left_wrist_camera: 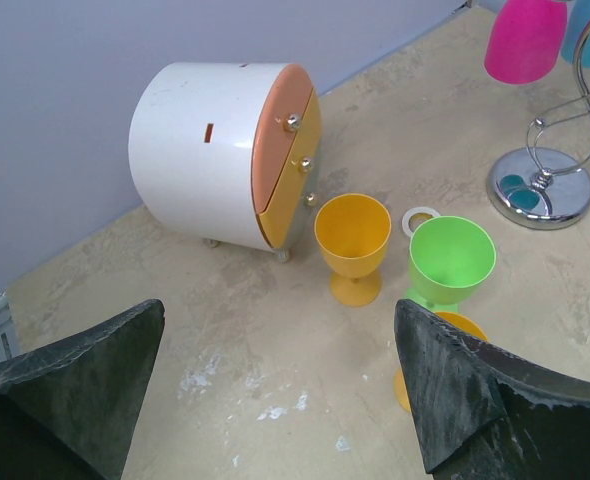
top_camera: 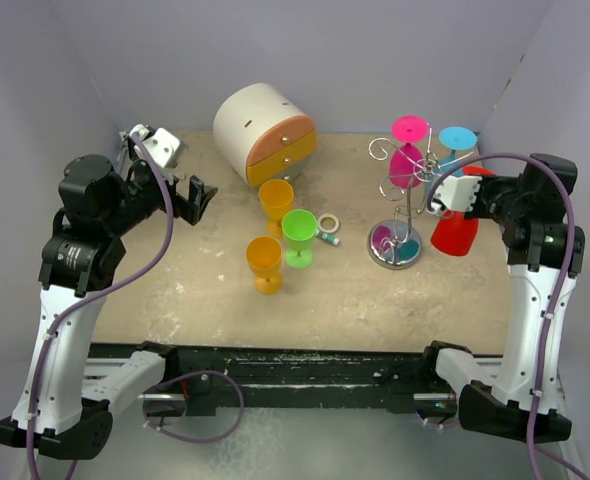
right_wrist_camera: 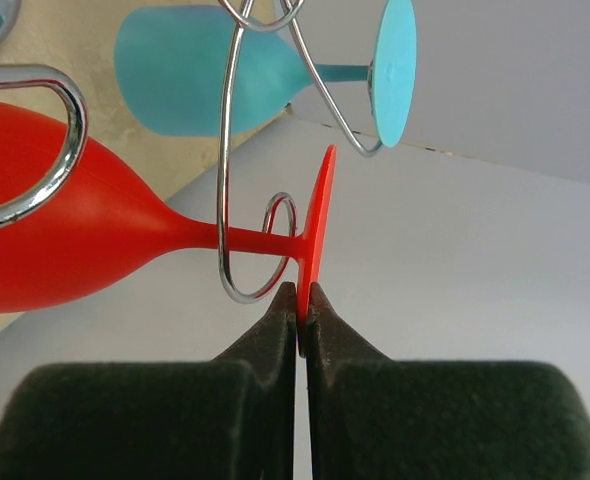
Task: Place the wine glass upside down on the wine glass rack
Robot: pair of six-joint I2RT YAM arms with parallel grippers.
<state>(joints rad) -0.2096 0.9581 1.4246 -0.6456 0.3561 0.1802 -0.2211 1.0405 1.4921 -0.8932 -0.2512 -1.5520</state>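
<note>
Pinched shut by the right end effector [right_wrist_camera: 301,300] only at its foot's thin edge, the red wine glass [right_wrist_camera: 65,240] could slip off the wine glass rack [top_camera: 395,243] at its right-hand hook before seating.

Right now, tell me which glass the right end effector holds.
The red glass: right end effector pinches its foot; pink glass and blue glass hang free.

Both arms are built alike from where I sit: the left arm [top_camera: 55,340] and right arm [top_camera: 530,330] have smooth white shell links between chunky black joint housings, standing on black bases. A lavender cable [top_camera: 168,215] loops loosely along each. The left gripper [left_wrist_camera: 280,390] and right gripper [right_wrist_camera: 302,305] carry black wedge-shaped fingers [left_wrist_camera: 445,390] with a rough, felt-like face.
</note>
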